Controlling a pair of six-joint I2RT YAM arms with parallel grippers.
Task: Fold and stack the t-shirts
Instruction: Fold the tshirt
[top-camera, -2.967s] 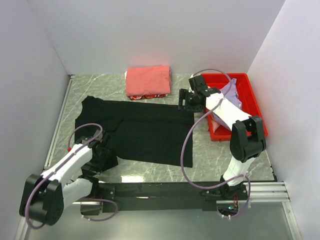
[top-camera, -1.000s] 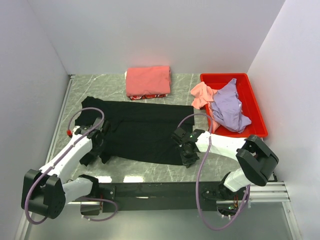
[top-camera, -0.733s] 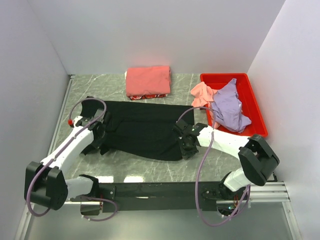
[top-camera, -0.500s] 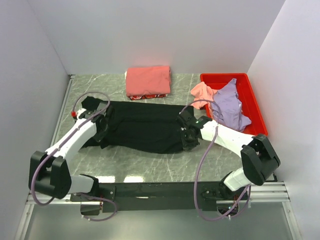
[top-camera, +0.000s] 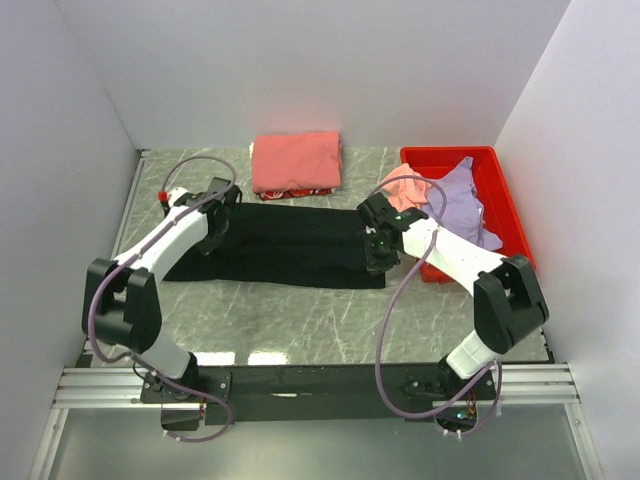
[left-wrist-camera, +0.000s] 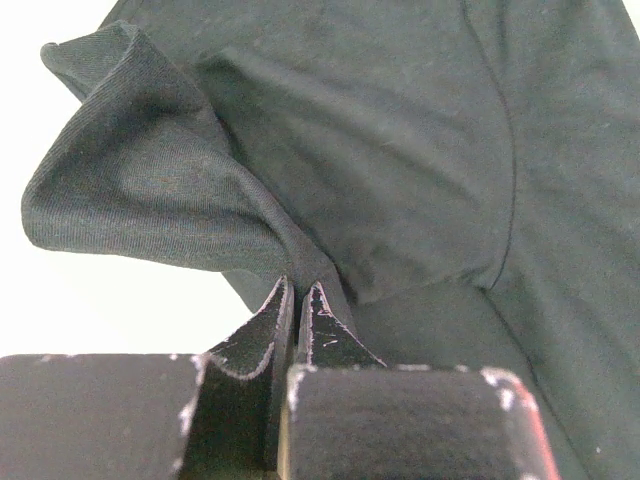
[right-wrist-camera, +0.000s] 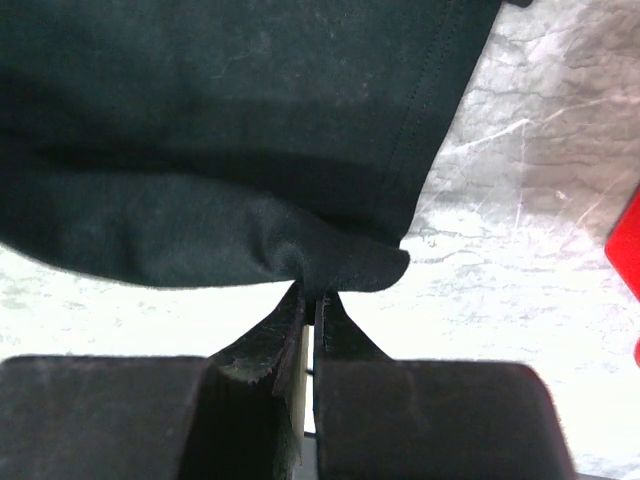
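Position: black shirt (top-camera: 290, 255) lies in a long band across the middle of the table (top-camera: 300, 325). We see the left gripper (left-wrist-camera: 297, 292) clenched on a pinch of its cloth at the left end. The right gripper (right-wrist-camera: 311, 296) is clenched on a fold at its right edge. Folded coral shirt (top-camera: 295, 162) sits just beyond, on the far side. Pink shirt (top-camera: 405, 188) and lavender shirt (top-camera: 462, 205) are heaped in the red bin (top-camera: 508, 225), far right.

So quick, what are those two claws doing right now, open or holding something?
The left gripper is shut on the black t-shirt, pinching a bunched edge.
The right gripper is shut on the same black t-shirt.
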